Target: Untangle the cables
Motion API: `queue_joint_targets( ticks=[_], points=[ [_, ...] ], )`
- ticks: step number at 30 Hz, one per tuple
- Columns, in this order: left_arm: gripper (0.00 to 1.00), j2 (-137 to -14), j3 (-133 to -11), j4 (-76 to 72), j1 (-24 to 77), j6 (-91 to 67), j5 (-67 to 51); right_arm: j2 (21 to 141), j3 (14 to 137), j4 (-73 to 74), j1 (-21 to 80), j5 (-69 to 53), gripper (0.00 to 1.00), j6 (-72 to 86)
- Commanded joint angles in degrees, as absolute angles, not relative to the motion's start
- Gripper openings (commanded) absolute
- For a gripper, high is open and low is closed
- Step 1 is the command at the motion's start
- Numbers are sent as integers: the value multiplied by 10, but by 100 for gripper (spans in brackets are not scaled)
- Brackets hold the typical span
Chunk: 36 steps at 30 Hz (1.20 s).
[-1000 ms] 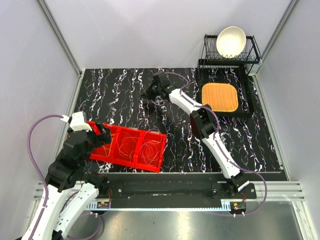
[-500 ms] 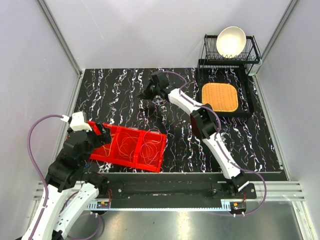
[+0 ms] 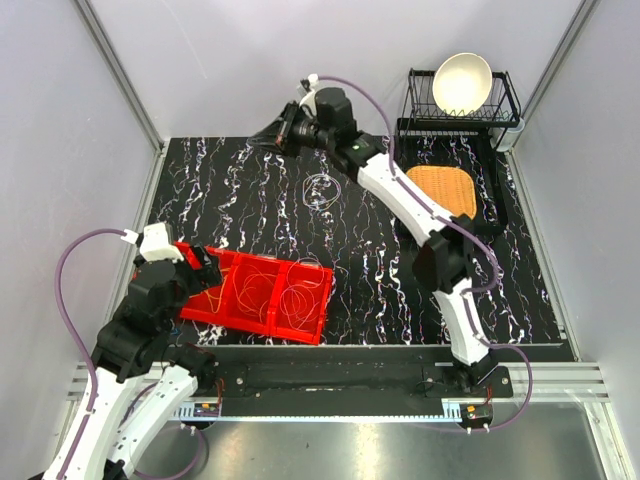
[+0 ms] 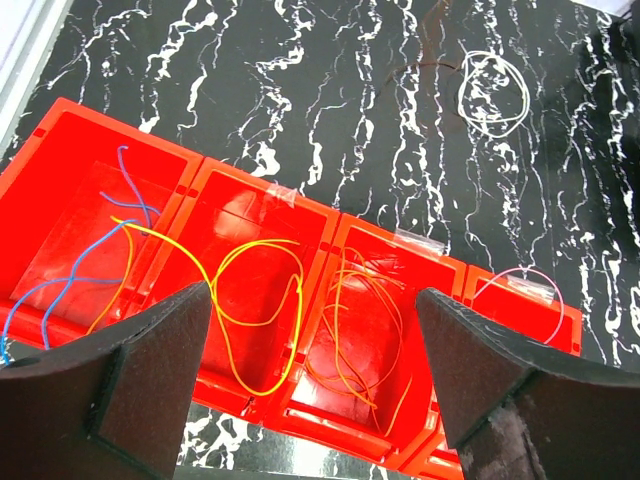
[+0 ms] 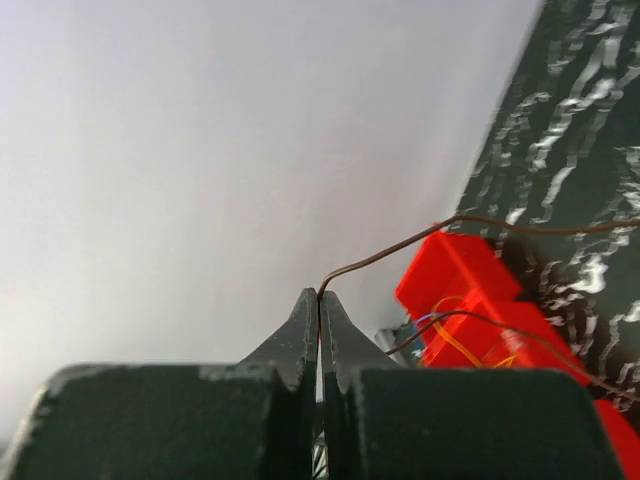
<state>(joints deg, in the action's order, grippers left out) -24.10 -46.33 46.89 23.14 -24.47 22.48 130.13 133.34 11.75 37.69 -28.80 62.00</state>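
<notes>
Right gripper (image 5: 320,294) tight on 1 thin brown cable (image 5: 455,218), arm (image 3: 400,195) stretched high nr back wall (image 3: 330,50).

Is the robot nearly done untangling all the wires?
Not yet. Done: one white loop lies alone on the table. In hand: the right hand is pinched shut on a thin brown wire, held up off the table. Left: blue wire, yellow wire and orange wires lie in the red tray, the yellow one trailing across two compartments, with the left hand open above them.
</notes>
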Motion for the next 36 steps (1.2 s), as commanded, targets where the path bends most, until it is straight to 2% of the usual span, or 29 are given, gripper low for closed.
queue_joint_targets(
  ticks=[1,9,20,36],
  points=[
    [87,-252,-477,459,230,-251,249,1224,1315,100,385,-330,0,587],
    [86,-276,-478,495,231,-321,248,1131,1285,105,388,-366,0,567],
    [84,-314,-479,497,231,-310,269,1047,1232,108,388,-396,0,548],
    [83,-300,-478,497,231,-311,271,1040,1340,135,407,-455,0,541]
  ],
)
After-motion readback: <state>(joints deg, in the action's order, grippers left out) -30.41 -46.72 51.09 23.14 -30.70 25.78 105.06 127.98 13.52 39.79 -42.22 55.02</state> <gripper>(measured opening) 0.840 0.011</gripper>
